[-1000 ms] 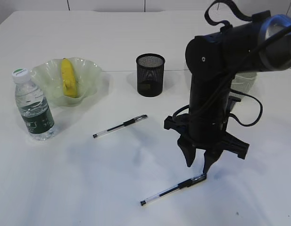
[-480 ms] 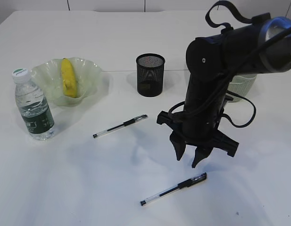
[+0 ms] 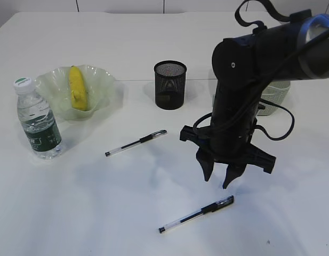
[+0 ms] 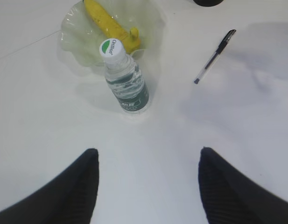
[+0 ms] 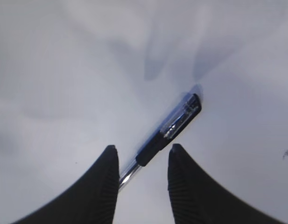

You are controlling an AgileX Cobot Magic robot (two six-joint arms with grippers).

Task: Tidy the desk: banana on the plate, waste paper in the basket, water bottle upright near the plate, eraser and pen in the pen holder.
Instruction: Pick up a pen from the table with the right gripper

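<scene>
- Now, exterior view: right claw, parted and empty, hovers above the clear black-capped pen, which stays flat on the white bench; grasp not made.
- Left wrist view: left claw released, above the upright clear water bottle.
- Right wrist view: pen lies between the fingertips, untouched; another descent looks needed.

Black arm, looped cables, tapered ribbed fingers

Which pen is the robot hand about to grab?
Find the big black arm on the right of the table; its fingers hang open above a pen. That pen lies nearest the front edge. The other pen lies farther back, toward the mesh cup.
</scene>
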